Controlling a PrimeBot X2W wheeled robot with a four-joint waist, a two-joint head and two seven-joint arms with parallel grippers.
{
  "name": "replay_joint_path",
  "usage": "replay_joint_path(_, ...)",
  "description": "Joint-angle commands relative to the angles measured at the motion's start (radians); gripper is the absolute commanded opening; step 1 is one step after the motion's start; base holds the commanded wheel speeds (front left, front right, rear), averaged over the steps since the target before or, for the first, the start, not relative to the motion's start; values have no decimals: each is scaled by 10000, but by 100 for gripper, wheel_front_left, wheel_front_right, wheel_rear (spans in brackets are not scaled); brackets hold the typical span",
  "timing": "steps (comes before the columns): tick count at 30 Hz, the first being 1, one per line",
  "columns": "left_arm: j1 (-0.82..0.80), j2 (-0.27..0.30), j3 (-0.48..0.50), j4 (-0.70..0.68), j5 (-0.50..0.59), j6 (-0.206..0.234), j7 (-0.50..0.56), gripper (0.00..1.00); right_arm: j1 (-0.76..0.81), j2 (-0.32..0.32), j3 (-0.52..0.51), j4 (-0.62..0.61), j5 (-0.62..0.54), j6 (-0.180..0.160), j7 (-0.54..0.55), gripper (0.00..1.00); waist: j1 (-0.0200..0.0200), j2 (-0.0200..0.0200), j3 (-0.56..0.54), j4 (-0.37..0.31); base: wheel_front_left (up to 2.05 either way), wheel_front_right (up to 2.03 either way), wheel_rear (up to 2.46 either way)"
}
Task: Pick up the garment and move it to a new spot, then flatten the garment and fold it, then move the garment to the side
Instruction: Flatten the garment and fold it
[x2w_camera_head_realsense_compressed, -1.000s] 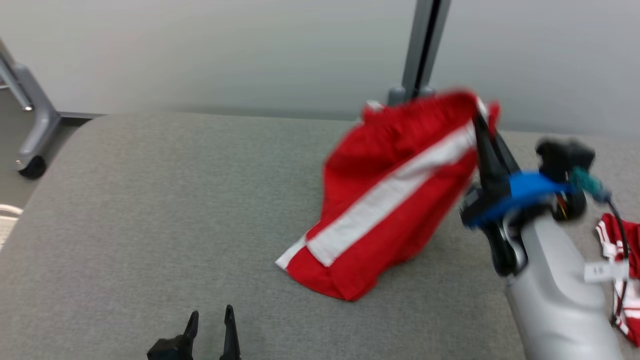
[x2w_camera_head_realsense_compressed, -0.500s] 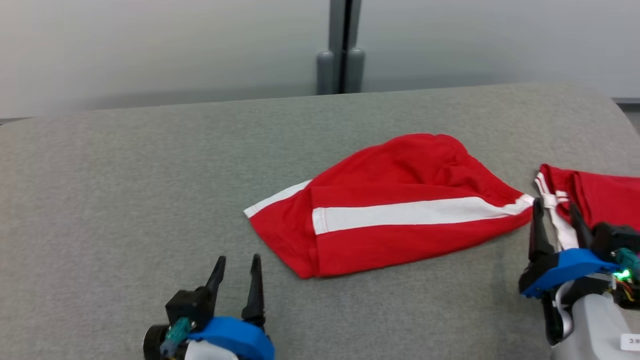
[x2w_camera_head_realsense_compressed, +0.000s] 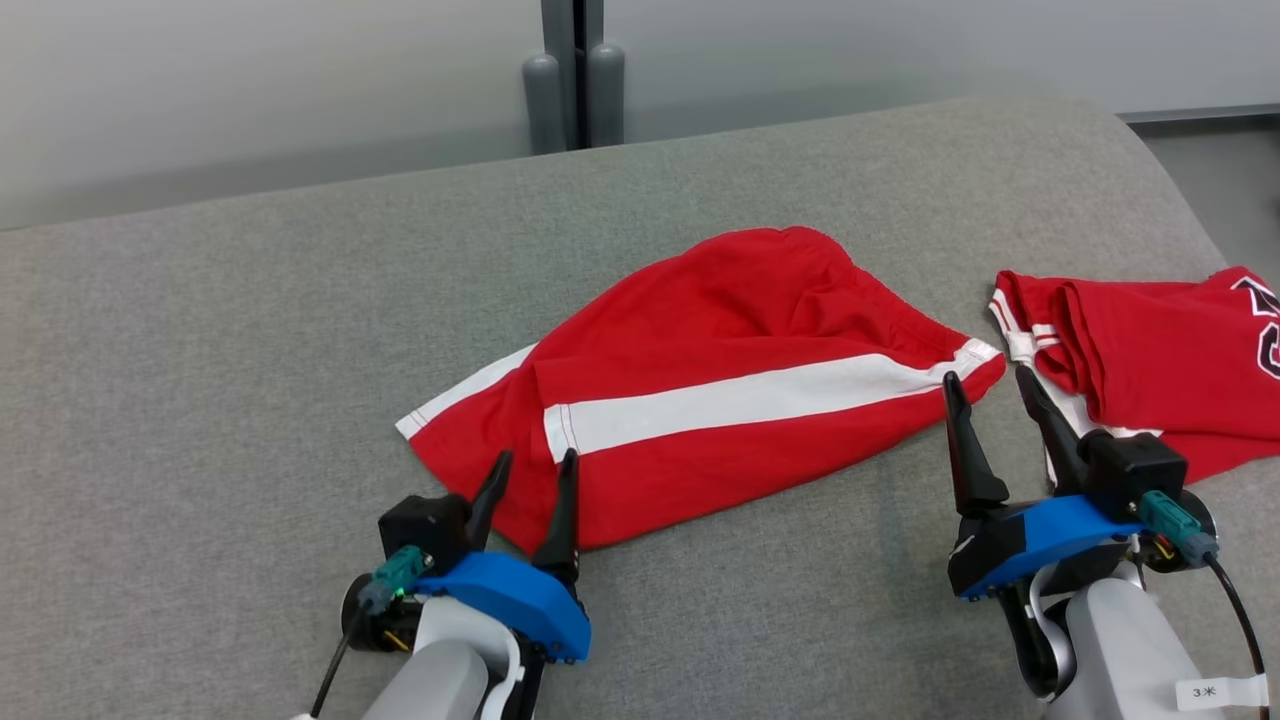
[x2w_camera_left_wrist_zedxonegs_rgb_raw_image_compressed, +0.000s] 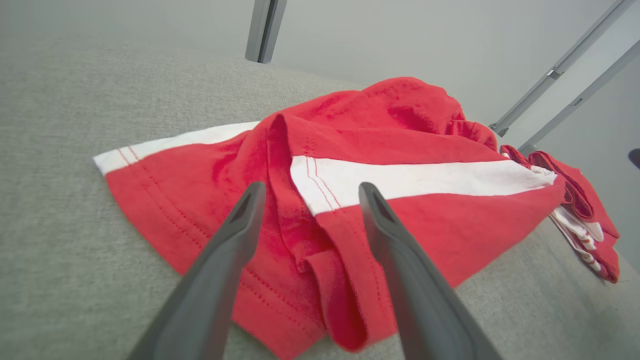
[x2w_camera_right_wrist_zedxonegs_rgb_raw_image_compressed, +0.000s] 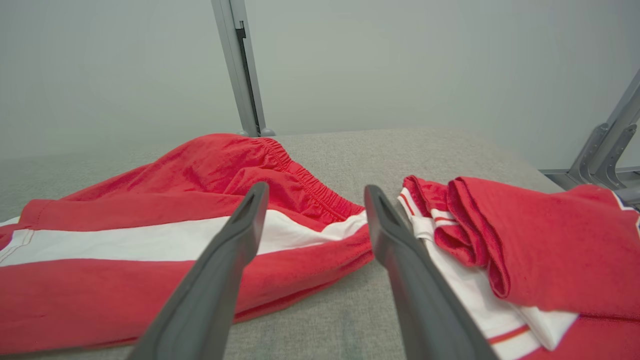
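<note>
1. Shorts (x2w_camera_head_realsense_compressed: 720, 380) released: hung from right gripper (x2w_camera_head_realsense_compressed: 986, 376) a second ago, now lie rumpled on the table (x2w_camera_head_realsense_compressed: 250, 350).
2. Right gripper at their 3 o'clock, left gripper (x2w_camera_head_realsense_compressed: 536, 456) at 7 o'clock; both spread, empty.
3. Move likely done; flattening next.

The head camera looks down on the surface (x2w_camera_head_realsense_compressed: 200, 400) from above; both wrist cameras skim low and close, all sharing the shorts (x2w_camera_head_realsense_compressed: 720, 340).

Shorts (x2w_camera_head_realsense_compressed: 720, 380) red w/ white stripe; folded garment (x2w_camera_head_realsense_compressed: 1150, 360) red/white; surface (x2w_camera_head_realsense_compressed: 200, 400) grey.
</note>
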Motion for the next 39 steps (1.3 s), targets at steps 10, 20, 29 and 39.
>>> replay_joint_path(10,-1173,3,-883,1331,-1384,-316,-23,100,167,-23,300,-75,195,1,-28,100,-1,-1,301,-283,0,0,0)
replay_joint_path(20,-1420,1,-1391,1389,-1748,-350,-25,96,232,-21,389,-5,185,1,-28,100,-1,-1,261,-277,0,0,0)
replay_joint_path(29,-1266,3,-1551,1184,-1462,-241,-24,100,181,-22,489,85,225,1,-28,100,-1,-1,167,-203,0,0,0)
replay_joint_path(39,-1209,3,-1852,997,-1131,-104,-24,100,222,-22,489,252,326,1,-28,100,-1,-1,136,-176,0,0,0)
